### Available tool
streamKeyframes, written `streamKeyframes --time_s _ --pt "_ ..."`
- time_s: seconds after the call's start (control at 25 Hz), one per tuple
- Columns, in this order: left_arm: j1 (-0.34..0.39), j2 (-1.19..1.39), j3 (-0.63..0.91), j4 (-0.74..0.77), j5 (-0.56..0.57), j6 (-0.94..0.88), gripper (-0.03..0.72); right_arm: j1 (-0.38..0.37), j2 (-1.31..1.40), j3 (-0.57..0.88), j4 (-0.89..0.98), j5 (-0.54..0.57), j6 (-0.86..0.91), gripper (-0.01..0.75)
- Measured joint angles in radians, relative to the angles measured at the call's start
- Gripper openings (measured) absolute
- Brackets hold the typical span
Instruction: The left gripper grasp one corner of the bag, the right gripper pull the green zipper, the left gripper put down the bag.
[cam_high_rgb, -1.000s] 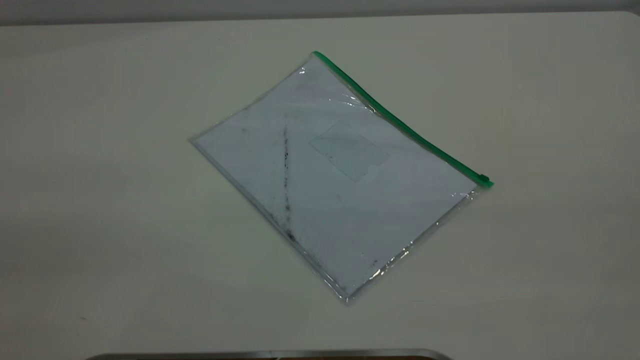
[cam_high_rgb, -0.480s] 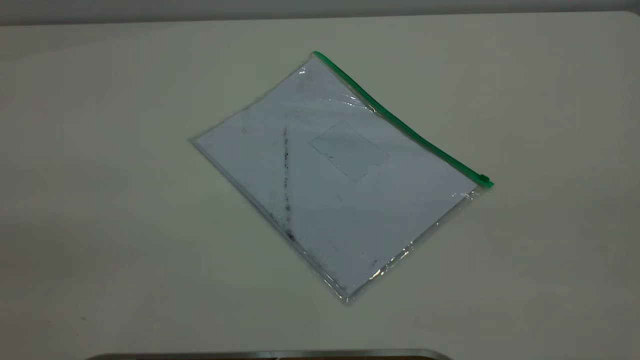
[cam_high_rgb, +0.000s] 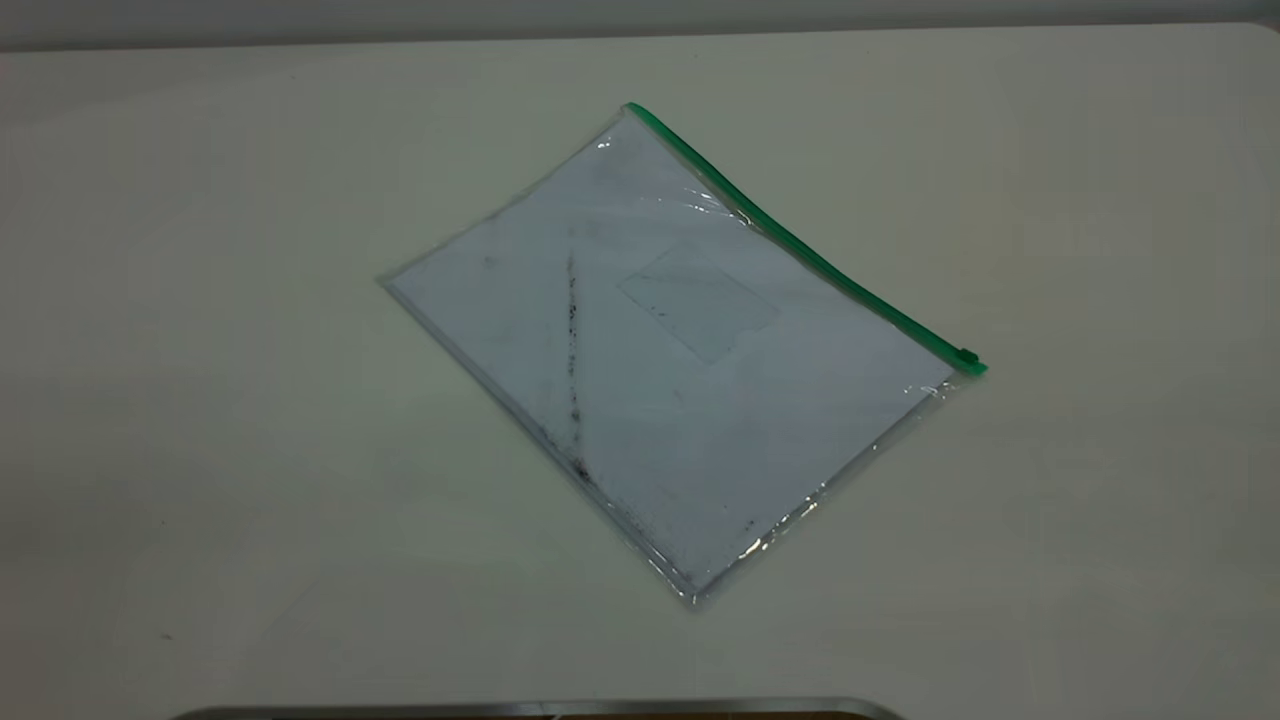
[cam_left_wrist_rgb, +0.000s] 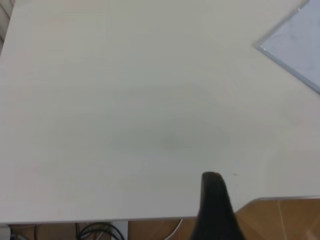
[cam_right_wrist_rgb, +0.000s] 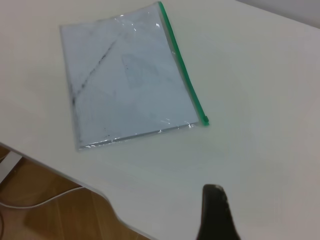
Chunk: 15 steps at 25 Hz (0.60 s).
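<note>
The bag (cam_high_rgb: 670, 350) lies flat on the pale table, turned diagonally, a white sheet with a dark smudge line inside it. The green zipper (cam_high_rgb: 800, 245) runs along its far right edge, and the slider tab (cam_high_rgb: 967, 357) sits at the right-hand end. Neither gripper appears in the exterior view. In the left wrist view a black tip of the left gripper (cam_left_wrist_rgb: 212, 180) hovers near the table's front edge, far from the bag's corner (cam_left_wrist_rgb: 295, 42). The right gripper (cam_right_wrist_rgb: 214, 192) shows as a black tip above bare table, well short of the bag (cam_right_wrist_rgb: 125, 80) and the slider (cam_right_wrist_rgb: 204, 120).
A metal strip (cam_high_rgb: 540, 708) borders the table's near edge. Past that edge the wrist views show wooden floor (cam_left_wrist_rgb: 280, 220) and loose cables (cam_right_wrist_rgb: 30, 202). Bare tabletop (cam_high_rgb: 200, 400) surrounds the bag on all sides.
</note>
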Motion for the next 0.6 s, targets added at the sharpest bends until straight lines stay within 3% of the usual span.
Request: streamKeyframes --time_s 0.48,0.6 --pt "0.0 0.0 0.0 0.0 0.0 0.0 0.59 -0.004 0.0 0.0 0.0 0.0 0.0 0.539" --pt "0.0 0.0 0.0 -0.001 0.0 0.0 0.59 -0.064 0.0 0.0 0.001 0.0 0.0 0.539"
